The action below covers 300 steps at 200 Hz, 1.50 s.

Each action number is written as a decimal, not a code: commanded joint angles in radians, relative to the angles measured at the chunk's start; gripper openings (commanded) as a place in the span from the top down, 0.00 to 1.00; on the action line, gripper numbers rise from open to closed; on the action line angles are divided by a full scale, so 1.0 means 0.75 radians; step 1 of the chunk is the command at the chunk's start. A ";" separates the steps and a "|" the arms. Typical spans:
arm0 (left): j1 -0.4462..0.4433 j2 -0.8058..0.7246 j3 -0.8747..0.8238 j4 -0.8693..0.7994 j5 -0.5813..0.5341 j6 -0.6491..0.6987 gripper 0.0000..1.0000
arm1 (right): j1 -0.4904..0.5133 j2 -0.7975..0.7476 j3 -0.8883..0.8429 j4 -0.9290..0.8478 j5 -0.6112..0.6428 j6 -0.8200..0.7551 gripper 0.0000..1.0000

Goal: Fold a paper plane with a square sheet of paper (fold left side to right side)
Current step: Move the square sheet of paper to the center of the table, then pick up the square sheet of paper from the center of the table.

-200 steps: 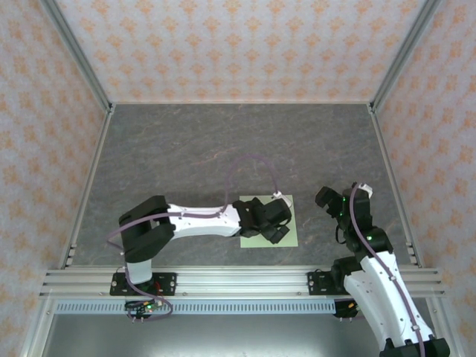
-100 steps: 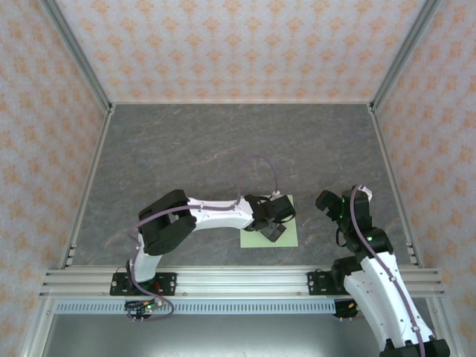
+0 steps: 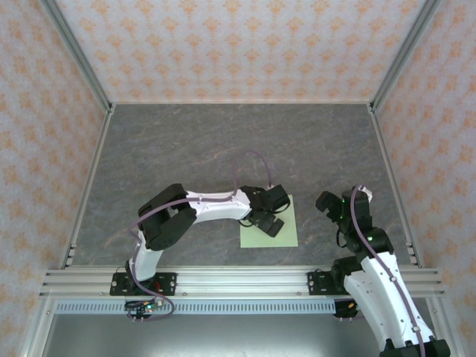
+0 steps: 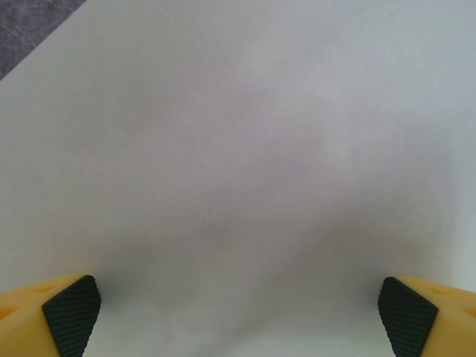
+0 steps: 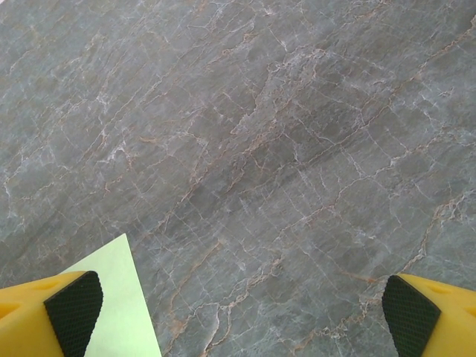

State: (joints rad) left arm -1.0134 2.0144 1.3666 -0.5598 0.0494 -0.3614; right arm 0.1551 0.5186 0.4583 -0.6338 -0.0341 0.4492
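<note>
Grey, marble-veined table (image 3: 186,149) top fills an enclosure whose walls (image 3: 238,44) carry a pale covering printed with small orange motifs. On it, toward the near edge, the square sheet of paper (image 3: 287,233) lies flat. It is pale green, matte and unmarked, with no crease that can be made out.

The left gripper (image 3: 268,224) hangs directly over the sheet, jaws spread wide with nothing between them. Its wrist camera looks down on plain paper between black, cross-hatched pads (image 4: 71,314) set on yellow fingers. The right gripper (image 3: 328,201) sits off the sheet's right edge, clear of it, jaws likewise wide and empty. In its own view, a green corner of the sheet lies just beside its left pad.

The sheet looks very light, limp and easily crumpled, and it would probably slide on the smooth top under a sideways push. Lying flat, it offers no raised edge to pinch. A sensible hold seems to be the sheet's left edge or a left corner, teased up first. The other gripper could pin the sheet's right side so it does not skate.
</note>
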 commanded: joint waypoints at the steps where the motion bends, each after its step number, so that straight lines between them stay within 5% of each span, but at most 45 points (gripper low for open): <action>1: 0.050 0.053 -0.020 -0.119 -0.014 0.022 0.00 | 0.008 -0.015 0.052 -0.035 0.013 0.004 0.00; 161: 0.392 -0.030 0.042 -0.294 0.104 0.535 0.01 | 0.008 0.067 0.055 0.038 -0.094 0.045 0.00; 218: 0.395 -0.337 -0.024 -0.189 0.206 0.405 0.00 | 0.158 0.449 0.211 0.221 -0.082 0.027 0.00; 300: 0.500 -0.651 -0.589 0.311 0.440 -0.106 0.02 | 0.537 1.306 0.623 0.507 0.052 0.023 0.02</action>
State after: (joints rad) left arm -0.6579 1.5394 1.0008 -0.4652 0.3080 -0.2943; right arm 0.5217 1.3743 0.8337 -0.3264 -0.0441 0.4713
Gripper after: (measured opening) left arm 0.994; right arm 0.981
